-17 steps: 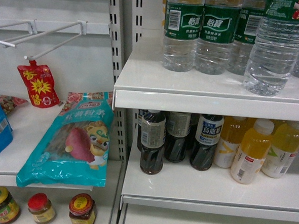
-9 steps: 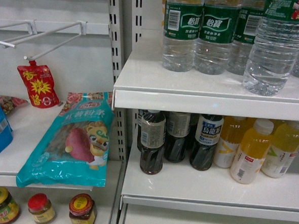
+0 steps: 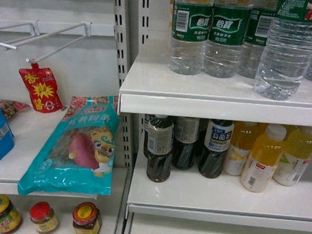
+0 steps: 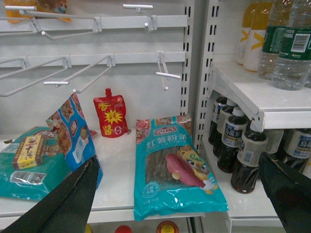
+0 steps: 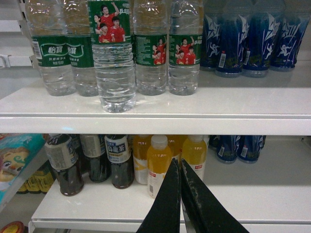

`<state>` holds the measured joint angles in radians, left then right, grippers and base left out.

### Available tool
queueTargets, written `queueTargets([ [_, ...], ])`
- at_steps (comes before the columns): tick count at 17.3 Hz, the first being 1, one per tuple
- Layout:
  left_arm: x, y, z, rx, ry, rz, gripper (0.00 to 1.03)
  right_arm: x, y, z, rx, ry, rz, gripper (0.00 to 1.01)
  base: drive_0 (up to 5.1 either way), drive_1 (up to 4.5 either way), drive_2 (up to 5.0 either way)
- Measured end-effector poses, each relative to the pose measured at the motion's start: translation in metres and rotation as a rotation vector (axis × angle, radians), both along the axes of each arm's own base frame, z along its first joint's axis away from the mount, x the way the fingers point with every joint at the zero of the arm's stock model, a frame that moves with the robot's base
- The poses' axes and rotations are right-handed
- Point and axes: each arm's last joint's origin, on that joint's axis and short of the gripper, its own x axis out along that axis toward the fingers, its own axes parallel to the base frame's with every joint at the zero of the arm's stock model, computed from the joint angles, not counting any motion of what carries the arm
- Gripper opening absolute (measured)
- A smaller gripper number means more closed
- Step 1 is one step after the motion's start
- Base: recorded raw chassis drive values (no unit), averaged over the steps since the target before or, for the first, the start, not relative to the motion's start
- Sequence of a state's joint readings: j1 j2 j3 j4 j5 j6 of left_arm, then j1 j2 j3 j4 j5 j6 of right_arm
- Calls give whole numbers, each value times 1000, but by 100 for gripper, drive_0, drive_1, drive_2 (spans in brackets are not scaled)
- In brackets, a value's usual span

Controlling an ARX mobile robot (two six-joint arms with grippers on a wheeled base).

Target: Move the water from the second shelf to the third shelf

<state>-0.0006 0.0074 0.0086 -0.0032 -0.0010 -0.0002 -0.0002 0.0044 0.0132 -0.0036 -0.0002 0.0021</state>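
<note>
With the right tool [image 5: 180, 194] pinched together and empty, it should spread wide, then approach the front water bottle [image 5: 113, 58] squarely below its label.

A shop aisle is shown, marked by white metal retail shelving with slotted uprights [image 3: 116, 67]. On the upper shelf [image 3: 220, 107], water bottles with green labels [image 3: 191, 31] are lined up in rows, label after label. Beneath, on the lower shelf [image 3: 220, 198], dark drink bottles [image 3: 159, 148] and orange juice bottles [image 3: 261, 165] are grouped by kind. Blue drink bottles [image 5: 243, 36] are ranked toward the right end of the upper shelf. In the left bay, bare display hooks [image 4: 73, 73] are fixed to rails, and packaged snacks [image 3: 72, 146] and jars [image 3: 85, 220] are laid out.
</note>
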Motion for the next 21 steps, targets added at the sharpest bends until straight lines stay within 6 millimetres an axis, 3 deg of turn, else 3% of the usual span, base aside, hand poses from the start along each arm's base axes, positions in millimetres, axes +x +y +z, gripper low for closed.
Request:
queueTargets([
  [1, 0, 0, 0, 0, 0, 0, 98, 0, 0, 0, -1, 0, 0, 5, 0, 0, 0],
  [8, 0, 0, 0, 0, 0, 0, 98, 0, 0, 0, 0, 0, 0, 95, 0, 0, 0],
  [9, 0, 0, 0, 0, 0, 0, 98, 0, 0, 0, 0, 0, 0, 99, 0, 0, 0],
  [21, 0, 0, 0, 0, -1, 0, 98, 0, 0, 0, 0, -2, 0, 98, 0, 0, 0],
])
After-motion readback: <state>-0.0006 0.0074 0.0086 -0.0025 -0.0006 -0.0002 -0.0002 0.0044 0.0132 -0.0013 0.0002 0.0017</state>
